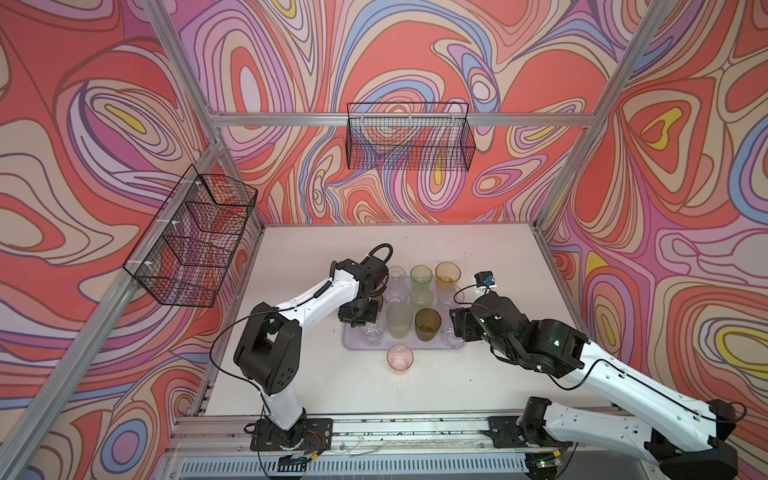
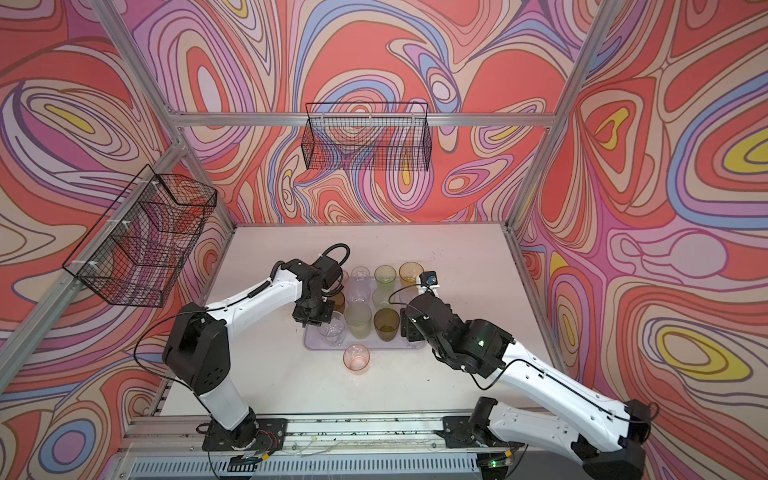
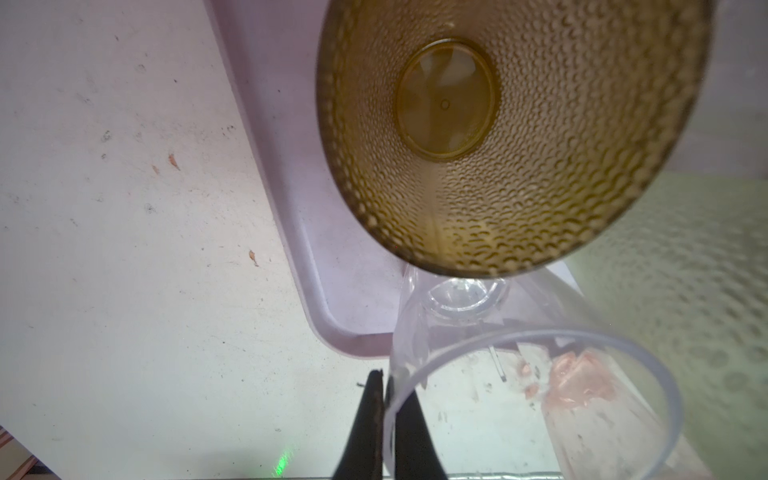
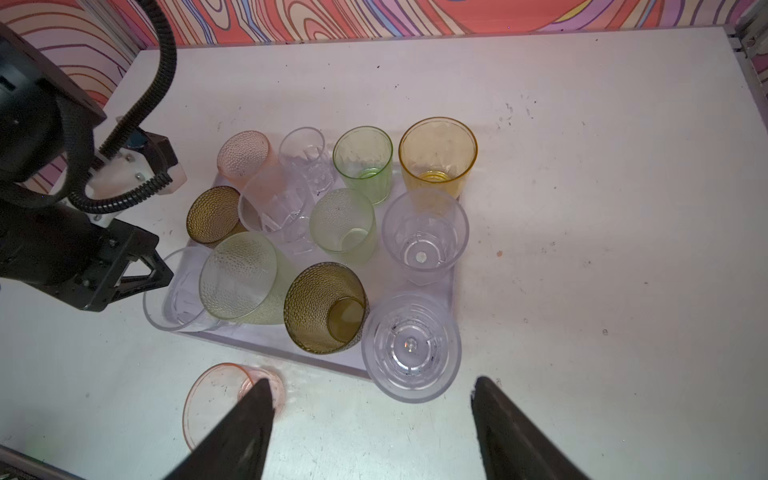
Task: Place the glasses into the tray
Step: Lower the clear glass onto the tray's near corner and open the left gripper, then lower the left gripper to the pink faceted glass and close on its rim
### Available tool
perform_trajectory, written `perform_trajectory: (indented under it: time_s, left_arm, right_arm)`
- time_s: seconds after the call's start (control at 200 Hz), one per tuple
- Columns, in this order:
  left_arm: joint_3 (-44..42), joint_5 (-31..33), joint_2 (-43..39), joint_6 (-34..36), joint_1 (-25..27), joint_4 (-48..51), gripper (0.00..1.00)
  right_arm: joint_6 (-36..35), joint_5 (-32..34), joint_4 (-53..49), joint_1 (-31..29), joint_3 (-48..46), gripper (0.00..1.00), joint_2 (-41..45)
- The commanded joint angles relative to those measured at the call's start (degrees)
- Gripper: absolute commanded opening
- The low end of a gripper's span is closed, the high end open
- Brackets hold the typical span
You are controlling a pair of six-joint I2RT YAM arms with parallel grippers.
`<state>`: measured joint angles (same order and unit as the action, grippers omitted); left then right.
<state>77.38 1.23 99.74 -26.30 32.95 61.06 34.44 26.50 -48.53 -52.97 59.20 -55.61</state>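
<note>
The lavender tray (image 1: 432,345) lies mid-bench (image 1: 478,249) and is crowded with glasses (image 4: 343,224), twelve of them standing in rows inside its rim. They include an amber glass (image 4: 436,153) and a green glass (image 4: 363,162) at the far side, and a dark olive-brown dimpled glass (image 4: 324,307) beside a tall pale green dimpled glass (image 4: 241,278) near the front. The left gripper (image 3: 388,386) is at the tray's near-left corner. Its jaws are pinched narrow on the wall of a clear glass (image 3: 540,374), one inside the rim and one outside. This clear glass sits over that corner, just beside the pale green dimpled one in a top view (image 2: 332,328); whether its base rests on the tray floor cannot be told. A second olive-brown glass (image 3: 498,145) stands close behind it in the left wrist view. The right gripper (image 4: 372,379) hangs over the bare bench just off the tray's near-right corner. Its jaws are spread wide with nothing between them, and a clear ribbed glass (image 4: 411,345) in that corner is just ahead of them. One pink glass (image 1: 400,359) stands upright on the bench outside the tray, close to the middle of its near edge and apart from both grippers.
</note>
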Motion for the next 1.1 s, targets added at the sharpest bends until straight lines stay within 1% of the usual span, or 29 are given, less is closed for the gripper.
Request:
perform_trajectory:
  time_s: [0.0,0.125,0.14,0.18,0.22,0.325,0.421,0.586,0.661,0.736,0.896,1.097]
  left_arm:
    - [0.02,-1.19,1.83,0.16,-0.12,-1.06,0.13]
    - [-0.74,-0.91,-0.02,-0.15,-0.08,-1.22,0.26]
    - [-0.62,-0.77,-0.22,-0.15,-0.08,-1.02,0.29]
    - [-0.28,-0.49,-0.57,-0.15,-0.07,-0.54,0.35]
    - [0.15,-0.07,-0.89,-0.15,-0.08,0.05,0.37]
    - [1.49,0.68,-1.67,-0.28,-0.07,2.25,0.39]
    - [1.98,-0.1,-4.12,-0.84,-0.08,3.59,0.41]
    - [1.51,-2.13,-11.05,-2.49,0.31,6.05,0.45]
    - [0.6,-4.03,-14.46,-3.58,1.09,6.27,0.46]
    - [-1.0,-5.44,-17.16,-5.12,3.04,6.18,0.47]
    - [-4.35,-4.57,-20.38,-9.76,9.35,6.1,0.47]
    - [-8.77,-5.71,-21.55,-14.91,13.8,2.76,0.46]
  right_arm:
    - [0.19,1.11,-1.26,-0.2,0.58,0.78,0.62]
    - [0.28,0.93,-1.05,-0.2,0.63,0.78,0.55]
    - [0.24,0.84,-1.04,-0.2,0.61,0.78,0.57]
    - [0.24,0.77,-0.99,-0.2,0.59,0.78,0.55]
    - [0.24,0.75,-0.89,-0.18,0.58,0.78,0.51]
    - [0.24,0.49,-0.8,-0.2,0.7,0.78,0.42]
    - [0.26,0.42,-1.0,-0.19,0.83,0.78,0.46]
    - [0.62,0.24,-0.96,-0.17,0.53,0.78,1.03]
    - [0.77,0.27,-0.98,-0.19,0.31,0.78,1.25]
    - [0.88,0.23,-0.86,-0.2,0.28,0.78,1.45]
    - [0.81,0.38,-0.61,-0.2,0.04,0.78,1.8]
    - [0.97,0.07,-0.28,-0.2,-0.3,0.78,1.95]
